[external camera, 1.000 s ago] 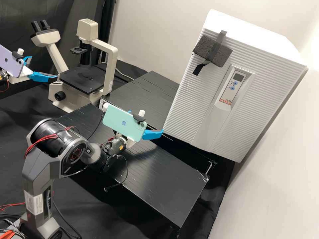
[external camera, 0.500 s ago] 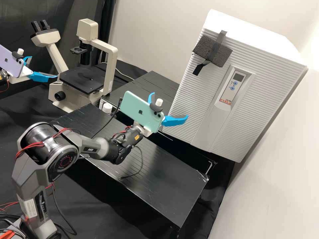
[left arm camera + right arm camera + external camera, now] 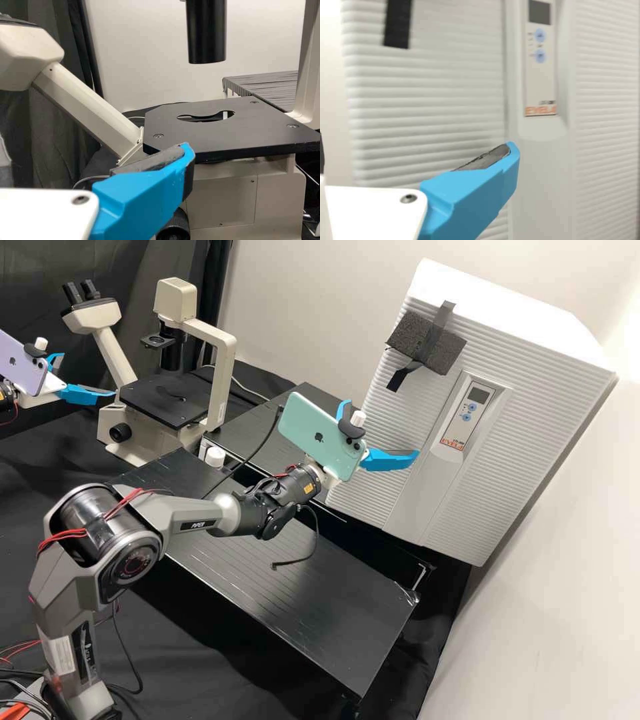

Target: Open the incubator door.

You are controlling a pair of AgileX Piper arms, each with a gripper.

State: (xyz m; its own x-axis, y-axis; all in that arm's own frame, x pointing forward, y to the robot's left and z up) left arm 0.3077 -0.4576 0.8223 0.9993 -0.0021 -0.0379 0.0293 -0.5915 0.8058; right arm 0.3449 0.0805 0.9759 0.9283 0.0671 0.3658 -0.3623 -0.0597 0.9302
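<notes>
The right gripper (image 3: 382,429), spread wide and empty, has swung up and across the high view towards the shut incubator door (image 3: 513,473); the approach seems under way. In the right wrist view, one blue finger (image 3: 475,197) overlaps the door; whether it touches, I can't tell.

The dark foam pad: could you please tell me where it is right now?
In the high view, the dark foam pad is held by black tape on the incubator door, above and left of the control panel.
</notes>
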